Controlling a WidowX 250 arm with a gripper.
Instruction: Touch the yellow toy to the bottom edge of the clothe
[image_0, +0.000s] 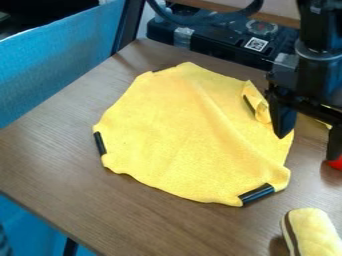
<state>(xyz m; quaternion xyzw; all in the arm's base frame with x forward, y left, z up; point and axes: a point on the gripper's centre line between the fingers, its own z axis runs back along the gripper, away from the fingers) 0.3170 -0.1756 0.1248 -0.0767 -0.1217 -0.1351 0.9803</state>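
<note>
Evidently the touch has yet to be made, since the yellow toy (312, 234) lies on the counter (143, 215) apart from the bottom edge of the cloth (184, 135), while the hand (308, 147) hangs released, fingers spread, near the cloth's right side.

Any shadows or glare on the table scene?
Camera view: soft shadows beside the yellow toy and below the red object; gentle shading along the yellow cloth's folds; faint sheen on the black strip at its lower right.
</note>
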